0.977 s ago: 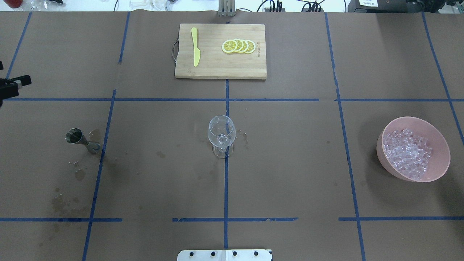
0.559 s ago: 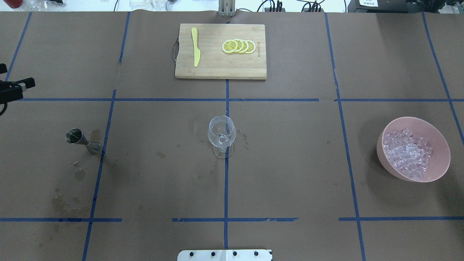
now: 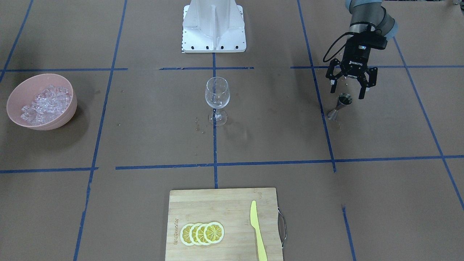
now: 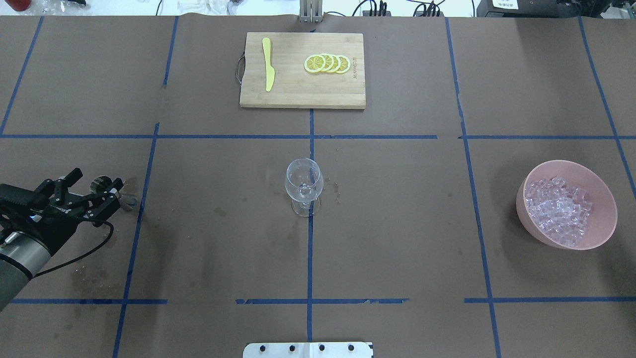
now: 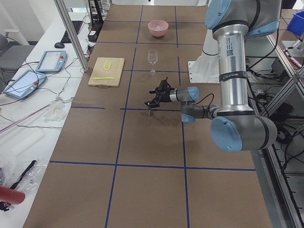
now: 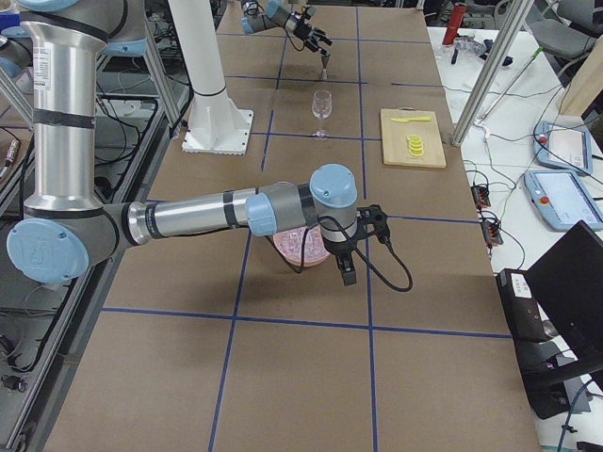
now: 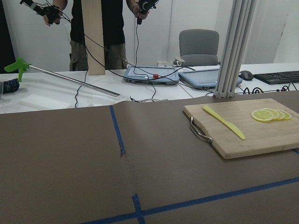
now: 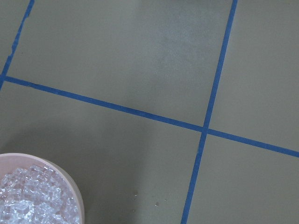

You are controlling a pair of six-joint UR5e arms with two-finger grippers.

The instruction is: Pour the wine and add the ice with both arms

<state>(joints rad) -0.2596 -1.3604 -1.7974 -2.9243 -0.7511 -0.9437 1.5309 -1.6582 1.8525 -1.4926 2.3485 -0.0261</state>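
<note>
An empty wine glass [image 4: 303, 184] stands at the table's middle; it also shows in the front view [image 3: 217, 95]. A small metal jigger [image 3: 342, 103] stands on the robot's left. My left gripper [image 4: 97, 181] is open, its fingers on either side of the jigger's upper cup and slightly above it, touching nothing; the front view [image 3: 347, 93] shows the same. The ice [image 4: 559, 209] fills a pink bowl [image 4: 603, 233] on the right. My right gripper [image 6: 343, 262] shows only in the right side view, beside the bowl; it is open. No wine bottle is in view.
A wooden cutting board [image 4: 303, 94] with lemon slices [image 4: 328, 63] and a yellow knife [image 4: 268, 64] lies at the far middle. The white pedestal base [image 3: 214, 25] stands at the near edge. Wet stains [image 4: 89, 278] mark the paper near the jigger.
My left gripper has come in from the table's left edge toward the robot's side and now stands open over the jigger. The glass, bowl and board have not moved.
</note>
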